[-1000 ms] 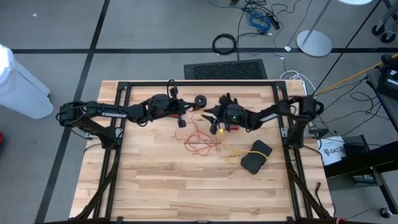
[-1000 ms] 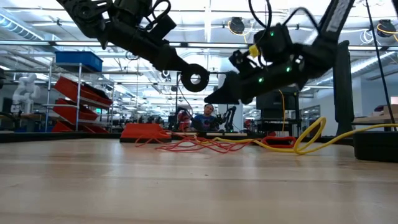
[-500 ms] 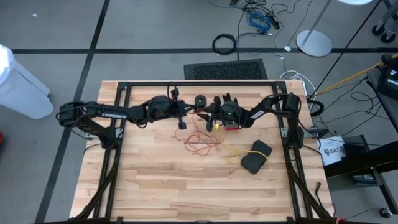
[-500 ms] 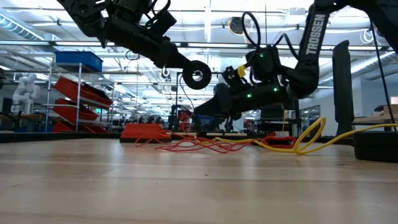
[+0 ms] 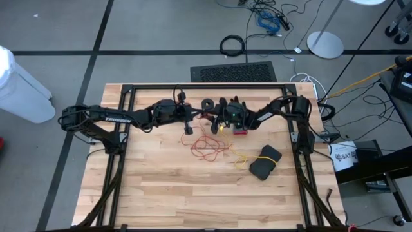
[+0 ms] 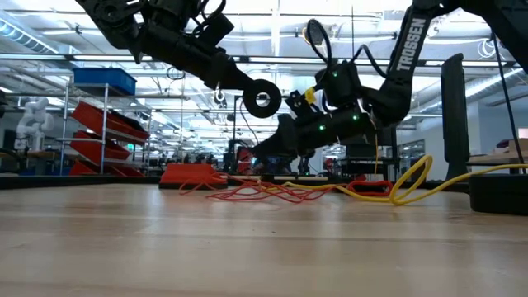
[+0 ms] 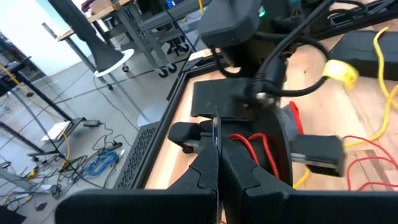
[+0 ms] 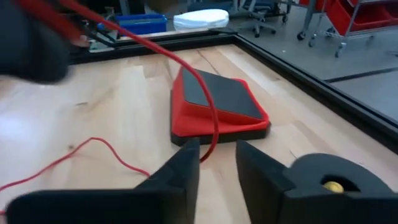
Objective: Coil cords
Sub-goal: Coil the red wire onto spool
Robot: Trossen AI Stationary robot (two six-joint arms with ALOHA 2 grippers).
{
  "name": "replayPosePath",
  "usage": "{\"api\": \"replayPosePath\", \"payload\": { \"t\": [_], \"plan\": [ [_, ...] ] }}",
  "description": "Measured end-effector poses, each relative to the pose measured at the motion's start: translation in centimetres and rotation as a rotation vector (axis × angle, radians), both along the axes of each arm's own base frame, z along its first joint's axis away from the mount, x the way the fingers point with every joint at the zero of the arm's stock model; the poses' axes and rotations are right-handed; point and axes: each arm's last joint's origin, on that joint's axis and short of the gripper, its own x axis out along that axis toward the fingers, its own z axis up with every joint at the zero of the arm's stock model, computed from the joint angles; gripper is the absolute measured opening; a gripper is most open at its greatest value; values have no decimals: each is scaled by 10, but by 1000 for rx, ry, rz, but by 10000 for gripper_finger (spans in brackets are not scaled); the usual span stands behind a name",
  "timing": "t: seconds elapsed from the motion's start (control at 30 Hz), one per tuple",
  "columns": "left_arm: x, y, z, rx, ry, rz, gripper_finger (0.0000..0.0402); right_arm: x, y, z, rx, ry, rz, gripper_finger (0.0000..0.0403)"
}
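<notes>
right gripper (image 5: pixel 217 116) moved in toward reel (image 6: pixel 262 98); fingers apart around red cord (image 8: pixel 186 71). left gripper (image 5: pixel 193 115) fingers clamped on reel, raised over table's far side. few turns wound; most cord, yellow cord (image 5: pixel 241 158) still loose.

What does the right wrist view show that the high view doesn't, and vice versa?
Only the right wrist view: the red cord running down between the right claw fingers, which stand apart, and a red-and-black pad up close. Only the high view: the left claw by the black reel, the yellow cord, a black pouch. Both: red cord and wooden table.
</notes>
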Motion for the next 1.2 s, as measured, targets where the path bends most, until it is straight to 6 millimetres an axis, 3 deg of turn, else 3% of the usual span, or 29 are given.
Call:
{"api": "replayPosePath", "payload": {
  "t": [0.23, 0.83, 1.2],
  "plan": [
    [0, 0, 0, -7, -3, -9, 0, -1, -2, 0, -24, 6, 5, 8],
    [-3, 0, -10, 12, 119, 27, 0, -10, -7, 2, 25, 89, -53, 0],
    [-6, 2, -14, 45, 181, 76, 0, -32, 6, 44, -20, 5, -30, 0]
  ]
}}
